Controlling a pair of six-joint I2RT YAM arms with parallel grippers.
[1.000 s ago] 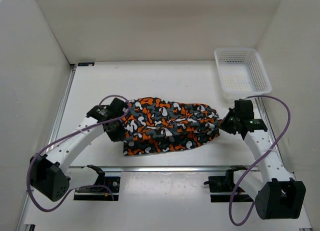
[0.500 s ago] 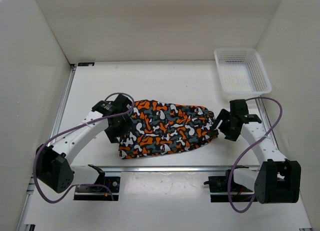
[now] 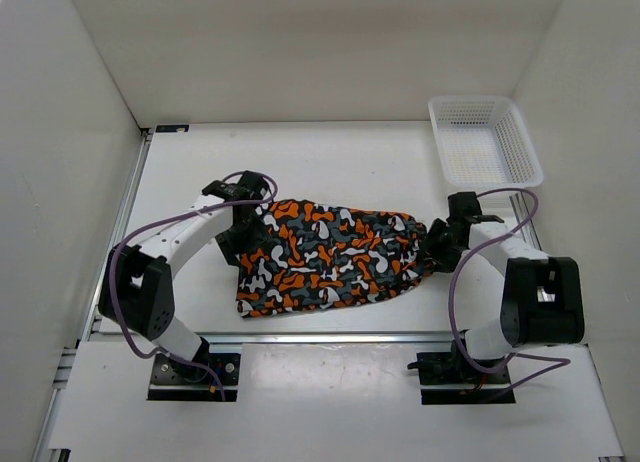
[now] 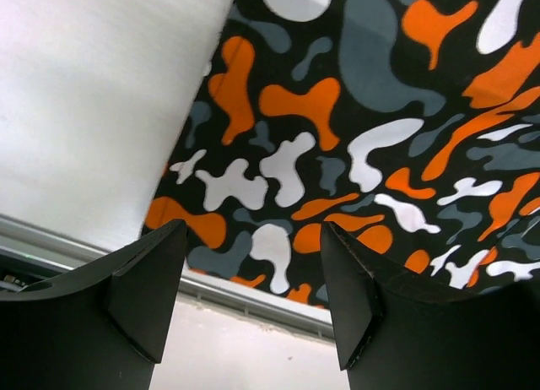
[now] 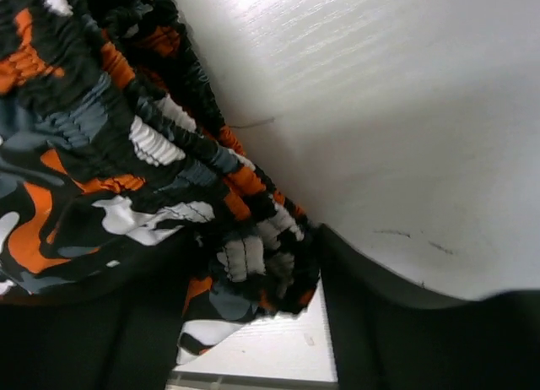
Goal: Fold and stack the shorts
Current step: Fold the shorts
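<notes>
The shorts (image 3: pixel 330 257) lie mid-desk (image 3: pixel 330 162), stretched left to right. The left tool (image 4: pixel 253 255) hangs spread over their left edge, gripping nothing. The right tool (image 5: pixel 253 268) is closing around the gathered waistband at their right end. A basket (image 3: pixel 485 142) sits far right.

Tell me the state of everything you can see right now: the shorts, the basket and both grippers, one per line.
shorts: lying fairly flat on the table, right end bunched up.
basket: upright, nothing in it.
left gripper: open, at the shorts' left edge, holding nothing.
right gripper: half open, closing on the shorts' gathered waistband.
</notes>
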